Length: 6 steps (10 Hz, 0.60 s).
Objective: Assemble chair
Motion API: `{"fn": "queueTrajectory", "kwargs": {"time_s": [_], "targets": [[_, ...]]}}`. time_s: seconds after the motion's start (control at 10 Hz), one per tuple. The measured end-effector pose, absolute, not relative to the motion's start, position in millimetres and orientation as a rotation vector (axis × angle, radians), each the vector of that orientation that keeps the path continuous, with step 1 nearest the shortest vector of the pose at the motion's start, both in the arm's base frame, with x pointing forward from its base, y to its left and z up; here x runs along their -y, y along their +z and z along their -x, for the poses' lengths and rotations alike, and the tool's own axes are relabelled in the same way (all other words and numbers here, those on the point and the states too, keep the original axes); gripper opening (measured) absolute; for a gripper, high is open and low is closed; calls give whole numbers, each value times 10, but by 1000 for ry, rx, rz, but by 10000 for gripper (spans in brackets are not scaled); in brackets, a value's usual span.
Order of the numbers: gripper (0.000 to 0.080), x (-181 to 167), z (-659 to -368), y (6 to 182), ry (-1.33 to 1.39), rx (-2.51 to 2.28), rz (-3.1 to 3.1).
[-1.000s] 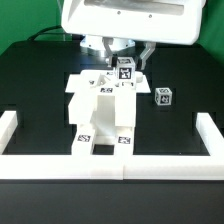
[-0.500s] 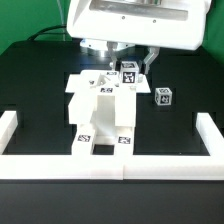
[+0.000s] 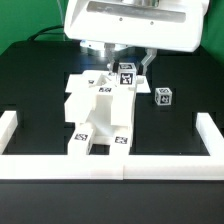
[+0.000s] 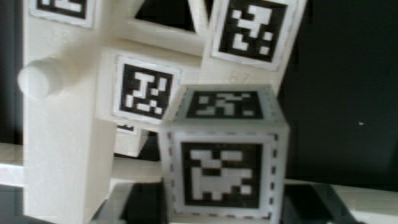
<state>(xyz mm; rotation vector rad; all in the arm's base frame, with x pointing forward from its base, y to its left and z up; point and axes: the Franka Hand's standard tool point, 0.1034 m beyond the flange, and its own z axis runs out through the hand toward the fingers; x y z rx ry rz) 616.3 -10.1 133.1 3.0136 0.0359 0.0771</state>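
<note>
- The pincer [image 3: 127,63] is seen in the exterior view directly over the back of the chair [image 3: 100,112]. Its jaws are drawn narrow and are closed on a small tagged nut [image 3: 127,72].
- Compared with a second ago, the nut is carried a little lower and slightly toward the exterior view's right, so that it is now pressed against the top edge of the chair rather than held just above it.
- Over the same second the chair is shifted as well: its body is skewed slightly on the tabletop [image 3: 40,85], with the near end swung a little toward the exterior view's left.
- This is taken to mean that the nut is being pushed or twisted onto its peg, and that some of the force is passed into the unclamped chair.
- In the wrist view the nut [image 4: 222,150] is shown upright, close in front of the chair's cross-braced frame [image 4: 71,150]. Whether it is seated on its peg cannot be told.
- A second loose nut [image 3: 163,96] is left lying on the tabletop, apart from the chair on the exterior view's right, so more of the assembly is judged to remain.
- The chair is placed mid-tabletop, behind the white rail [image 3: 110,168].
</note>
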Motion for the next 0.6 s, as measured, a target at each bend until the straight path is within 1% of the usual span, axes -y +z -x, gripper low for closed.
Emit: {"fn": "queueTrajectory", "kwargs": {"time_s": [0.1,0.6], "targets": [[287,102,-6166,1305,73,-35,-3010],[287,123,-6211,1306,83,-32,-3003]]}}
